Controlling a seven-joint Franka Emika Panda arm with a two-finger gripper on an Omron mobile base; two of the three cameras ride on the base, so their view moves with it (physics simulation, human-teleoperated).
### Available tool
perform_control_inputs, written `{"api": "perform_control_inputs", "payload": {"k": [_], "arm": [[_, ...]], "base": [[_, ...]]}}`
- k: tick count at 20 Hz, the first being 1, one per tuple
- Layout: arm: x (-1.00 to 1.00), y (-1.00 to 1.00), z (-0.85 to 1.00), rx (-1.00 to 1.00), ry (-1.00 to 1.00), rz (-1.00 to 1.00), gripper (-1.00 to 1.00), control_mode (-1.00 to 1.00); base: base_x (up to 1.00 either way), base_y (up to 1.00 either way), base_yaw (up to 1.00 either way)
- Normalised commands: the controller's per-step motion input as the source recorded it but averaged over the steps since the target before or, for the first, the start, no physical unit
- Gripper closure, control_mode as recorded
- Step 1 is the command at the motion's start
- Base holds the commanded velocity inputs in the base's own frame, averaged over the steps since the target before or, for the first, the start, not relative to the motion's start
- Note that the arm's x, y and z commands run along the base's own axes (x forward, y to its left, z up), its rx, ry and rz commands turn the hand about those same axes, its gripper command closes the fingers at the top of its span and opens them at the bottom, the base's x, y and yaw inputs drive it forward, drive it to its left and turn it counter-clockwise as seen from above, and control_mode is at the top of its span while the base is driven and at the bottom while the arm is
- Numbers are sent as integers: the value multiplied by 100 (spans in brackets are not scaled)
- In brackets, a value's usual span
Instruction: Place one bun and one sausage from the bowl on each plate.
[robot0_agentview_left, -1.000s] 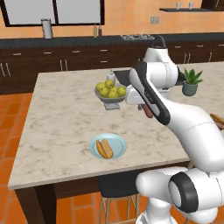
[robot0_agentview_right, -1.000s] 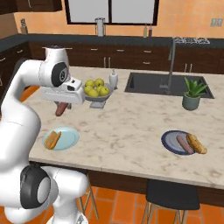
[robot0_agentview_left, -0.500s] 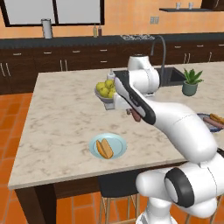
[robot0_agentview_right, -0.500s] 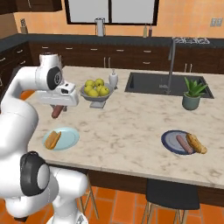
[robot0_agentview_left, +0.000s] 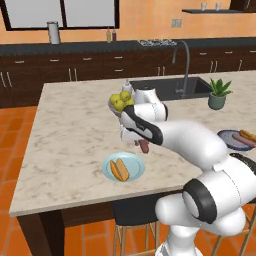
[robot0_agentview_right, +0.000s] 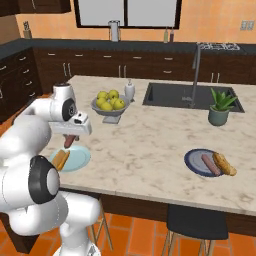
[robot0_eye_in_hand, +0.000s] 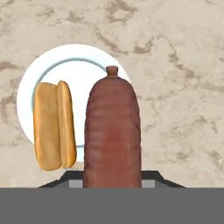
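A kitchen with dark cabinets and orange walls surrounds a marble island counter (robot0_agentview_left: 75, 130) that carries a sink (robot0_agentview_right: 192, 95), a potted plant (robot0_agentview_right: 220, 106), a soap bottle (robot0_agentview_right: 129, 91) and a grey bowl of yellow-green fruit (robot0_agentview_right: 110, 104). The gripper (robot0_agentview_right: 70, 141) is clamped on a reddish-brown sausage (robot0_eye_in_hand: 112, 131), which is held level well above the counter, over the right side of the pale blue plate (robot0_agentview_left: 134, 164). A bun (robot0_agentview_left: 119, 170) lies on that plate; in the hand view it sits just left of the sausage. Since a second ago the arm has swung away from the fruit bowl and come lower, carrying the sausage toward this plate. Well apart, on the right side of the counter, the dark blue plate (robot0_agentview_right: 192, 161) holds a second sausage (robot0_agentview_right: 209, 164) and a second bun (robot0_agentview_right: 224, 164) side by side, unchanged
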Motion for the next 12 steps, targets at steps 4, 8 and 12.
{"api": "perform_control_inputs", "payload": {"k": [4, 8, 12], "arm": [[0, 18, -71, 0, -1, 0, 100, -100], [39, 14, -57, 1, -1, 0, 100, -100], [46, 22, -51, 0, 0, 0, 100, -100]], "base": [[0, 0, 0], [0, 0, 0], [0, 0, 0]]}}
